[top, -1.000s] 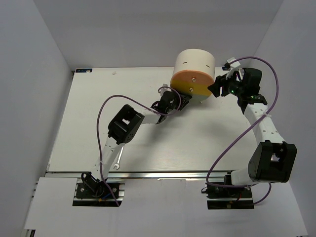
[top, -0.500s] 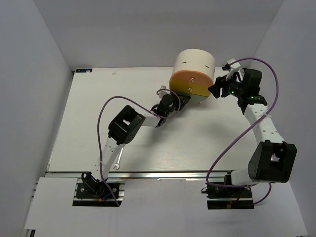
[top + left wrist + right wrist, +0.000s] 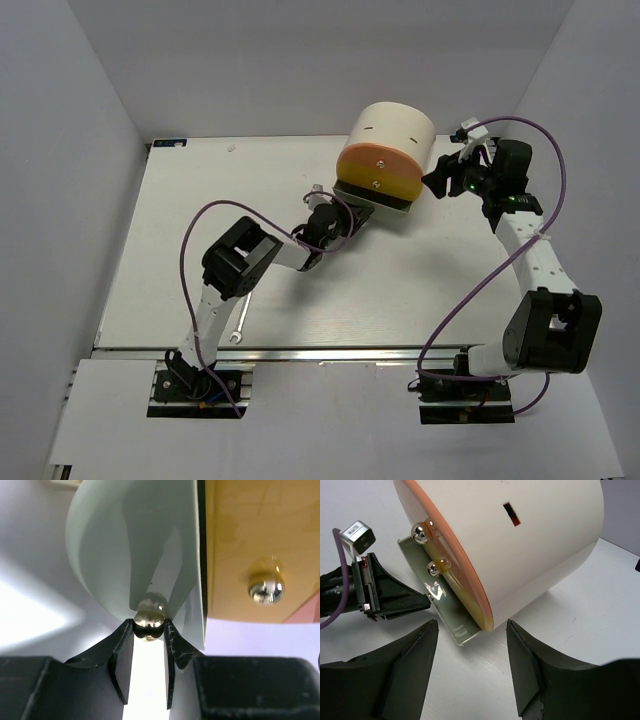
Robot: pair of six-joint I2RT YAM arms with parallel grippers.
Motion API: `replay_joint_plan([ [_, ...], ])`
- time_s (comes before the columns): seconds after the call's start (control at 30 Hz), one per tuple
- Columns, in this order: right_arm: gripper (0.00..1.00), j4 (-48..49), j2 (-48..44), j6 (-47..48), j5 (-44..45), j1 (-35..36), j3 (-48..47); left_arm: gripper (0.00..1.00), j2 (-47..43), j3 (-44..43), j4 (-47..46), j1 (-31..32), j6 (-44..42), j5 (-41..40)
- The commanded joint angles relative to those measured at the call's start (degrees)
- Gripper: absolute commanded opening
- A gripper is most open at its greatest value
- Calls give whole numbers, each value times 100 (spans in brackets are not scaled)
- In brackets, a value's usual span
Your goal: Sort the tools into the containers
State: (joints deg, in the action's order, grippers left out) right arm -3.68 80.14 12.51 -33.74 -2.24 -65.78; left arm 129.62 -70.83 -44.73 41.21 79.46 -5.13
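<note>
Silver wrench [image 3: 237, 329] at 7 o'clock on the table [image 3: 150, 250], just beside the left arm's lower link, untouched. No screwdriver shows in any view.

Left gripper [image 3: 148, 626]: fingers [image 3: 122, 645] pinch the small shiny knob [image 3: 148, 621] of the pale grey-blue drawer [image 3: 372, 199]. A second ago the jaws stood wider and this drawer sat flush under the orange front [image 3: 378, 168]. Now they have closed on the knob, the arm has drawn back toward 7 o'clock, and the drawer juts out from the base of the cream cabinet [image 3: 395, 125]. The cabinet looks nudged slightly the same way, though not certainly.

Cabinet at 1 o'clock on the table. The yellow front [image 3: 240, 530] sits next to the pulled drawer and stays shut.

Right gripper [image 3: 471, 627] at the cabinet's 3 o'clock, fingers spread wide, holding nothing. It is near the cream wall, and whether it touches cannot be told. It is likely there to steady the drum.

Judgement: the first container is being opened and nothing is sorted yet. Once the drawer is out far enough, the knob must be released and the wrench fetched. The risk is that the pull drags the light cabinet rather than sliding the drawer.
</note>
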Motion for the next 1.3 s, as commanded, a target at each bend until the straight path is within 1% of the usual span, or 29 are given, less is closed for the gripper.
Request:
replay_joint_plan([
  [0.0, 63, 87, -209, 58, -116, -22, 21, 10, -745, 340, -97, -26, -185, 64],
  [0.13, 63, 69, -262, 50, -124, -22, 39, 12, -1263, 833, -62, -52, -343, 64],
  [0.17, 63, 61, -262, 49, -133, -22, 56, 14, -1316, 964, -10, -60, -361, 82],
  [0.23, 63, 34, -271, 58, -168, -22, 65, 23, -1369, 1018, 26, -87, -387, 213],
  [0.27, 64, 17, -279, 67, -203, -22, 65, 30, -1378, 1018, 69, -96, -387, 275],
  [0.33, 65, -44, -297, 85, -230, -22, 56, 32, -1378, 1018, 96, -113, -379, 485],
  [0.4, 67, -106, -323, 198, -265, -22, 21, 43, -1457, 1053, 184, -113, -387, 512],
  [0.47, 69, -220, -350, 295, -335, -22, 21, 47, -1562, 1097, 367, -113, -414, 775],
  [0.57, 71, -282, -420, 409, -449, -22, 39, 50, -1896, 1360, 517, -122, -431, 837],
  [0.6, 72, -308, -429, 471, -493, -22, 39, 58, -2071, 1413, 605, -157, -423, 881],
  [0.67, 73, -387, -464, 550, -581, -22, 13, 65, -2274, 1572, 824, -183, -423, 987],
  [0.7, 73, -492, -481, 603, -677, -22, 4, 66, -2397, 1633, 1000, -210, -440, 1057],
  [0.8, 73, -808, -587, 831, -880, -22, -101, 66, -2915, 1897, 1404, -289, -528, 1136],
  [0.83, 73, -923, -657, 1023, -959, -22, -137, 66, -3064, 1949, 1536, -315, -685, 1137],
  [0.87, 73, -1028, -692, 1138, -1194, -22, -215, 66, -3405, 2002, 1981, -342, -808, 1137],
  [0.93, 70, -1406, -789, 1393, -1555, -22, -277, 65, -3758, 1976, 2633, -482, -1159, 1119],
  [0.97, 69, -1581, -815, 1794, -2044, -5, -365, 59, -4160, 1968, 3271, -535, -1309, 1110],
  [1.0, 66, -1757, -859, 1990, -2267, 13, -392, 53, -4382, 1985, 3634, -683, -1432, 1058],
  [1.03, 64, -2037, -886, 2148, -2460, 135, -401, 42, -4602, 1985, 3995, -789, -1660, 927],
  [1.07, 61, -2162, -895, 2350, -2593, 214, -401, 24, -5039, 1976, 4851, -903, -1766, 847],
  [1.1, 58, -2302, -903, 2474, -2577, 476, -427, 17, -5261, 1985, 5243, -1157, -1846, 777],
  [1.13, 54, -2599, -903, 2606, -2507, 940, -444, 14, -5472, 1994, 5568, -1316, -2116, 715],
  [1.17, 52, -2715, -912, 2729, -2219, 1249, -436, 12, -5657, 2003, 6198, -1457, -2319, 697],
  [1.2, 52, -2769, -921, 2817, -2060, 1539, -384, 14, -5980, 1942, 6518, -1658, -2539, 671],
  [1.23, 52, -2761, -947, 2792, -1936, 2073, -322, 20, -6088, 1872, 6817, -1730, -3054, 653],
  [1.27, 52, -2560, -956, 2687, -1857, 2287, -235, 25, -6159, 1784, 7455, -1757, -3303, 627],
])
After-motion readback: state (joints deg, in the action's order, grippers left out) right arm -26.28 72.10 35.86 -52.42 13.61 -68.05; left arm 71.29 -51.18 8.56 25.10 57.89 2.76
